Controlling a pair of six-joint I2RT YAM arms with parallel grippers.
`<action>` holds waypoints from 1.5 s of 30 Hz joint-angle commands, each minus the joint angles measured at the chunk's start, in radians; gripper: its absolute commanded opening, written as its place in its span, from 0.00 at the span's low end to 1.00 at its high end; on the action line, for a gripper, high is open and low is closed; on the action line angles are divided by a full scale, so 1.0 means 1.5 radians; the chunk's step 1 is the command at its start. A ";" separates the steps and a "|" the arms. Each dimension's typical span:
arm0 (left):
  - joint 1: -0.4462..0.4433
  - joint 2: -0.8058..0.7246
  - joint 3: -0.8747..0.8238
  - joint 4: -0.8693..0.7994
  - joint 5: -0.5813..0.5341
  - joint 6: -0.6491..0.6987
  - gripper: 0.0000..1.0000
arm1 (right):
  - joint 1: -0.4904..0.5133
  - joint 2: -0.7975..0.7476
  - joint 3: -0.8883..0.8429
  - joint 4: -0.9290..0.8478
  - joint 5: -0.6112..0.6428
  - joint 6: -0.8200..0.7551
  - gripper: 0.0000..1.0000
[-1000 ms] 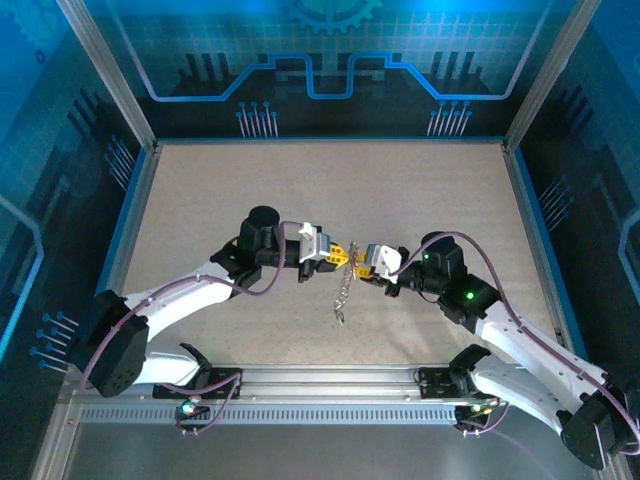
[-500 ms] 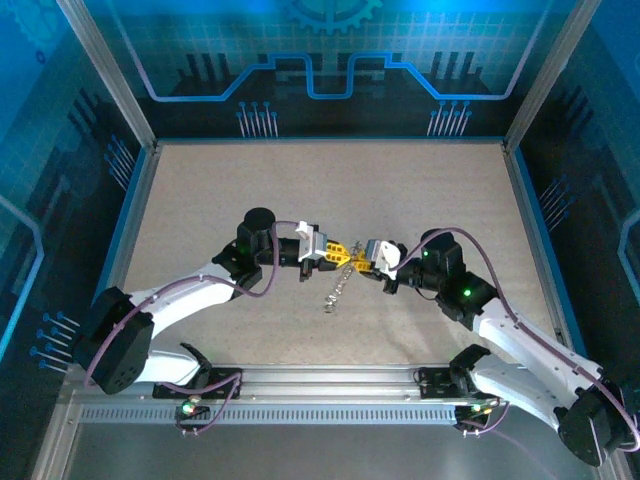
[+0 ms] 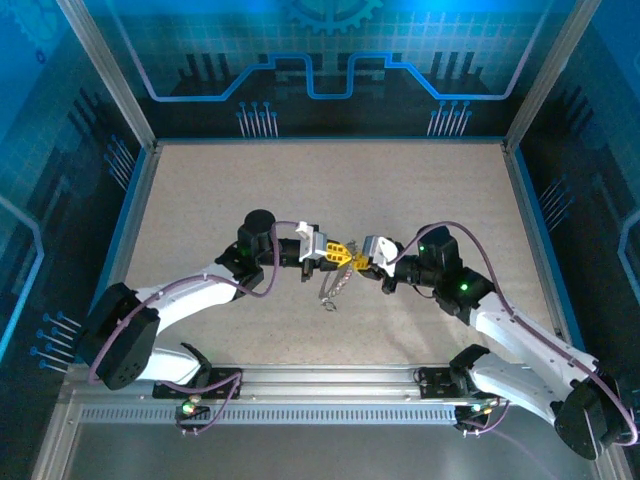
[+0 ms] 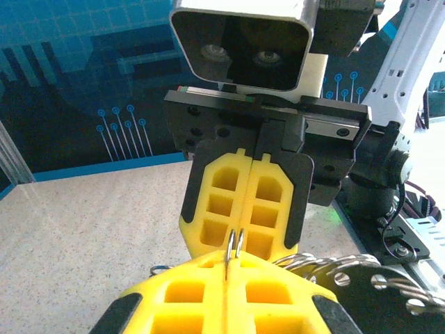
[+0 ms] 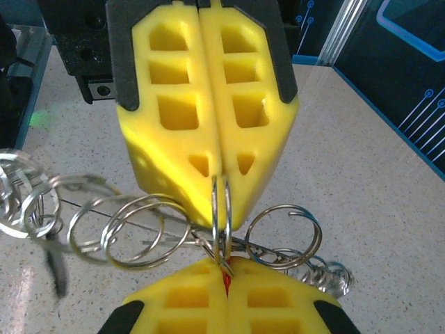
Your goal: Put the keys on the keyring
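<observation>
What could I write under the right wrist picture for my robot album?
Tip to tip, the left gripper and right gripper both pinch one silver ring, with more rings strung alongside.

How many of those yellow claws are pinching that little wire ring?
2. The left gripper comes in from the left and the right gripper from the right; they meet mid-table, each shut on the small wire ring.

Left tool (image 3: 339, 251) facing right tool (image 3: 361, 262) over table (image 3: 220, 185) centre; keyring (image 3: 334, 284) between them.
</observation>
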 commanded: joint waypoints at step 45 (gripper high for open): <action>-0.020 -0.025 -0.069 0.166 -0.043 -0.044 0.00 | -0.001 -0.056 0.017 -0.026 -0.023 -0.015 0.03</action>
